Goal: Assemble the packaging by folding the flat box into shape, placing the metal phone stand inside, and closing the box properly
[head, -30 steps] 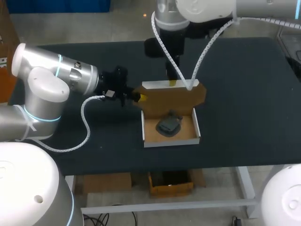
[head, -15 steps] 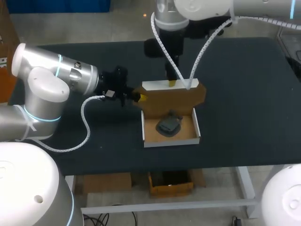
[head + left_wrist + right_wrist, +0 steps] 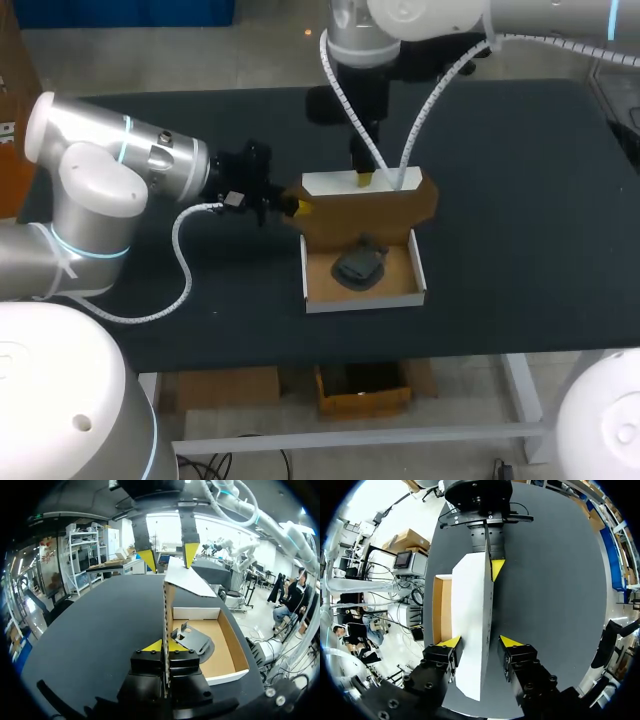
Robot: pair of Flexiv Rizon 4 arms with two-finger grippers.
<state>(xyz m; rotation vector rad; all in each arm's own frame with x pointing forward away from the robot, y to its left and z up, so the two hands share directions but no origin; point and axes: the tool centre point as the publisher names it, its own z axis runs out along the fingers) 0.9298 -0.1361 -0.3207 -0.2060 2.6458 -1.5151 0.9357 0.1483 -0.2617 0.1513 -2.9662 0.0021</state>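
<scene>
The cardboard box (image 3: pixel 365 282) lies open on the table with the dark metal phone stand (image 3: pixel 358 265) inside its tray. Its lid (image 3: pixel 368 208) stands upright at the tray's far side, white face outward. My left gripper (image 3: pixel 297 207) is shut on the lid's left edge; in the left wrist view the gripper (image 3: pixel 165 646) pinches that thin edge (image 3: pixel 165 607), with the stand (image 3: pixel 194 639) in the tray beside it. My right gripper (image 3: pixel 385 180) hangs over the lid's top flap. In the right wrist view it (image 3: pixel 480 641) straddles the white lid (image 3: pixel 472 605), open, one finger clear of the card.
The dark table (image 3: pixel 520 200) stretches bare to the right of the box and in front of it. White cable conduit (image 3: pixel 430 110) from my right arm hangs over the lid's top edge.
My right gripper's fingers have drawn slightly closer around the lid's top flap. The box, the stand and my left arm have stayed put.
</scene>
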